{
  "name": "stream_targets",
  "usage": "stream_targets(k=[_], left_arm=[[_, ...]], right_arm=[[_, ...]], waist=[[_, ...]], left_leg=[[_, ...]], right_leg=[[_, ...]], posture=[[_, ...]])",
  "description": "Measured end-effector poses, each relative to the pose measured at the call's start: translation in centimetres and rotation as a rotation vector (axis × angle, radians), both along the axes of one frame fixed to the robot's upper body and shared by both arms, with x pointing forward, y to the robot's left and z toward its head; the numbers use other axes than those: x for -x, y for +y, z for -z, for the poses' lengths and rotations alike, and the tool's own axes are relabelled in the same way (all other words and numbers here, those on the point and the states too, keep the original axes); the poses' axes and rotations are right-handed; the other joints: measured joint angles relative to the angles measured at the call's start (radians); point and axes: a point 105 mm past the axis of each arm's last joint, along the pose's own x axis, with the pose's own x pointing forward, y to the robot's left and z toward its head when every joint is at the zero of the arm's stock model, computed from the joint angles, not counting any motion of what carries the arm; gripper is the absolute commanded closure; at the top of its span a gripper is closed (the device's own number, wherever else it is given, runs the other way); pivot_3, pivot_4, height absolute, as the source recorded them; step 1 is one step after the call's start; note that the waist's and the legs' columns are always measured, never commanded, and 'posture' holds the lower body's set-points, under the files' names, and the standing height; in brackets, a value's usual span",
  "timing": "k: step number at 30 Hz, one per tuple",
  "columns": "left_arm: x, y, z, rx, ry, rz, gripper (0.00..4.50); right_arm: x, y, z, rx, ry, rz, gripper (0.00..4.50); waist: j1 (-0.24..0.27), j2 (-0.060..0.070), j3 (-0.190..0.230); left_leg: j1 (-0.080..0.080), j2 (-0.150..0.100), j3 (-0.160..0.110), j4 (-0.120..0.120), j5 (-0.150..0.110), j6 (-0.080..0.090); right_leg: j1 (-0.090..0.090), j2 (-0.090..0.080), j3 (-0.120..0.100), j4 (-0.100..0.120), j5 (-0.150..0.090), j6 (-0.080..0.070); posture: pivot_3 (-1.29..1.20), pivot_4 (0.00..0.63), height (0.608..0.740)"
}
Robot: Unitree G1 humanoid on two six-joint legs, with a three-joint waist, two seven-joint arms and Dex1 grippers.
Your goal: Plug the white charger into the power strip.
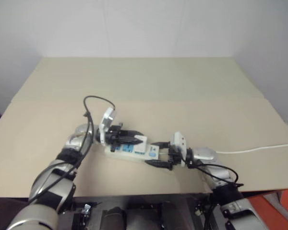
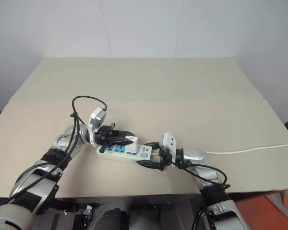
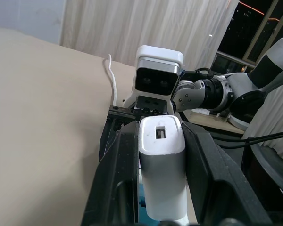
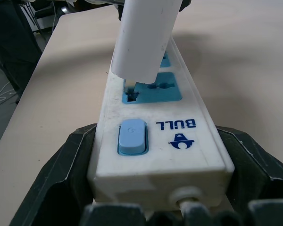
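Here the whole move turns on how the white charger (image 4: 144,35) sits over the socket nearest the switch end of the power strip (image 4: 179,141). The right wrist view shows the charger's lower end right at that blue socket face (image 4: 151,92), with a metal prong entering one slot; the body leans off square to the strip's top, so the plug looks only partly seated.

The left gripper (image 3: 160,155) is clenched on the charger, one black finger flat against each side, with the block's free end facing up. The right gripper (image 4: 158,188) grasps the strip's switch end, its fingers (image 4: 68,169) spread wide on either long edge, with the cord (image 1: 254,150) leaving between them and trailing off to the right across the table (image 1: 149,86).

The strip lies on the near part of the table, its long axis running left to right with a slight slant, switch end to the right, socket faces up. The charger stands over its right half, long axis up and away from the strip, prongs aimed down at the socket. The left arm alone carries the plug; the right only braces.

I judge what remains is a straight press down along the charger's long axis, first squaring off the lean so the prongs do not bind.
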Motion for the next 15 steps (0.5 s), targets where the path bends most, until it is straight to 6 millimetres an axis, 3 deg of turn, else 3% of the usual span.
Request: stream_targets(k=[15], left_arm=[[0.2,0.1,1.7,-0.043,-0.091,-0.002,3.47]], right_arm=[[0.0,0.0,0.3,0.012,0.006,0.004,1.06]], waist=[[0.001,-0.001,-0.01]], left_leg=[[0.002,0.0,0.0,0.0,0.0,0.0]], right_leg=[[0.002,0.0,0.0,0.0,0.0,0.0]], posture=[[0.0,0.15,0.74]])
